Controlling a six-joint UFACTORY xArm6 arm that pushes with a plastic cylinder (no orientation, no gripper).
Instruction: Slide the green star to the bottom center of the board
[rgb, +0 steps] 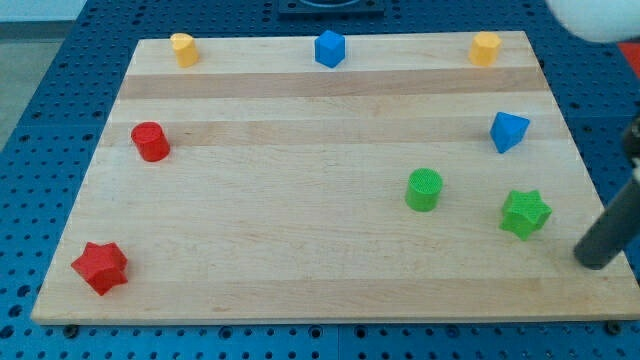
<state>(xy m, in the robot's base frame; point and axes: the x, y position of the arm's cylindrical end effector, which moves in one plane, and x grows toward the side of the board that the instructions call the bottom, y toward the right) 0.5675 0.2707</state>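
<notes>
My tip (592, 262) sits at the near right of the surface (300, 210), just right of the green star (525, 213) and slightly nearer, not touching it. The tool is a plain rod: no jaws, nothing clamped, nothing carried.

Green star: near right part of the surface, well right of the near centre where it has to end up. Needs a leftward push and a bit nearer.

Risks from here:
- Tip is nearer than the star's middle. A straight leftward push would probably catch its near points and spin it or kick it farther, toward the green cylinder (424, 189).
- Green cylinder stands just left of the star, slightly farther. Any far drift and the star bumps it and drags it along.
- Star points give uneven contact; it may roll off the tip mid-slide.
- Over-correcting nearer could run the star off the near edge.

Blue block (509, 131) is farther, right side, probably out of the path. Red star (100, 267) near left, red cylinder (151, 141) left, yellow blocks (183, 48) (485, 48) and blue block (329, 48) along the far edge: all well apart.
</notes>
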